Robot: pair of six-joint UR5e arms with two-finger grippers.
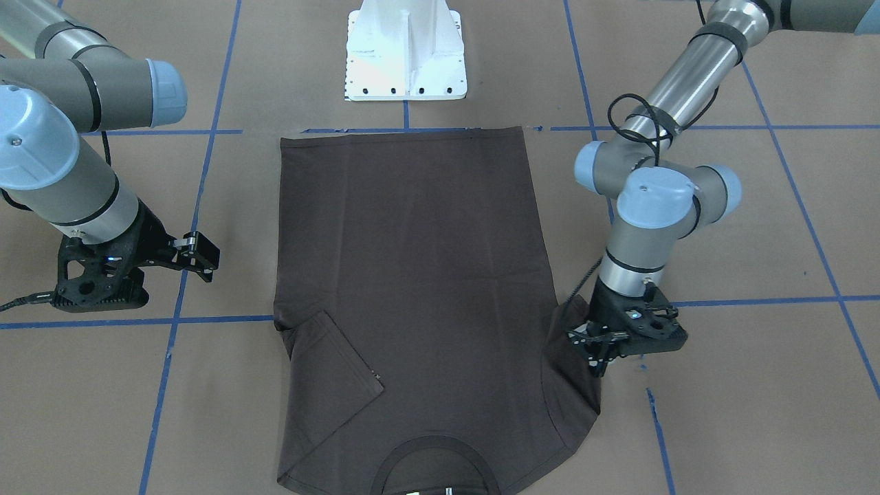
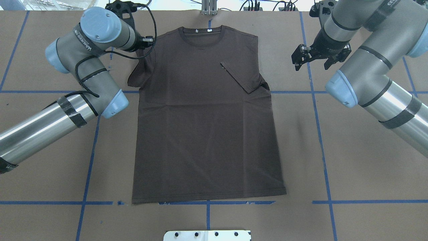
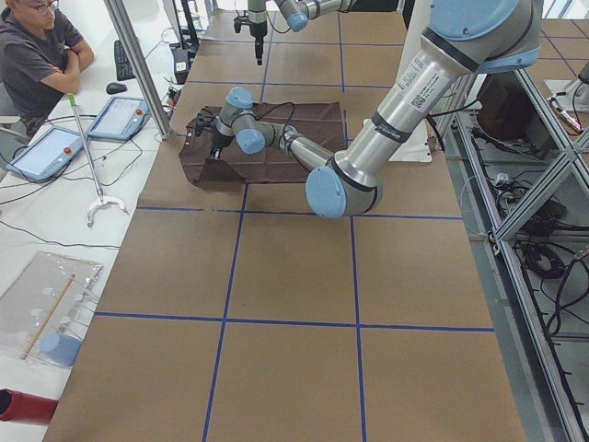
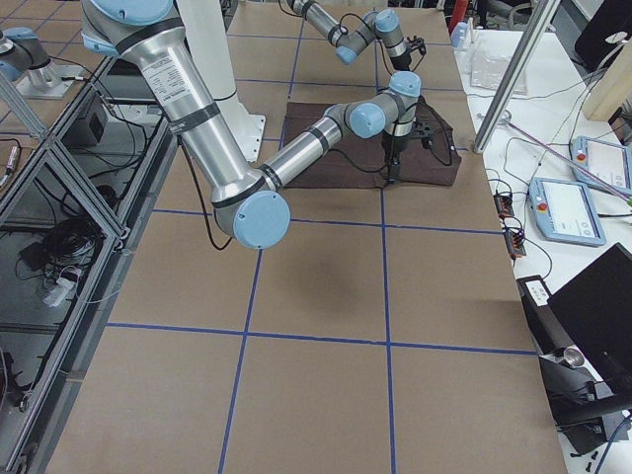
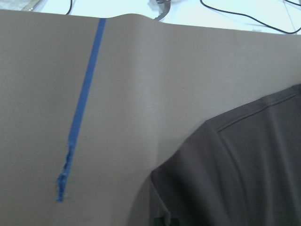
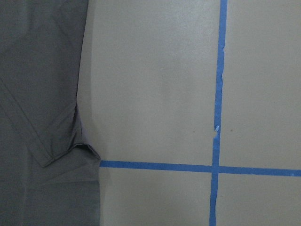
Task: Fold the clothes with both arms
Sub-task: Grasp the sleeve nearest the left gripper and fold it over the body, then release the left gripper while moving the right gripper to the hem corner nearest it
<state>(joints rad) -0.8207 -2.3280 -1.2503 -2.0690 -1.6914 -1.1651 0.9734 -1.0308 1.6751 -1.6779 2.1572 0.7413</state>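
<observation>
The dark brown T-shirt point(image 2: 204, 127) lies flat on the table, collar point(image 2: 200, 31) toward the far edge. Its right sleeve point(image 2: 242, 78) is folded in over the chest. My left gripper point(image 1: 595, 352) is raised above the table, lifting the left sleeve point(image 2: 140, 72). In the left wrist view its fingertips point(image 5: 162, 221) show close together at the bottom, on the sleeve cloth point(image 5: 235, 174), so it looks shut on the sleeve. My right gripper point(image 2: 314, 57) hangs open over bare table, well apart from the shirt, and grips nothing.
The white pedestal base point(image 1: 405, 51) stands just past the shirt's hem. Blue tape lines point(image 2: 321, 134) cross the brown table cover. In the exterior left view a person point(image 3: 37, 46) sits beyond the table's far edge with tablets point(image 3: 115, 118) and a keyboard.
</observation>
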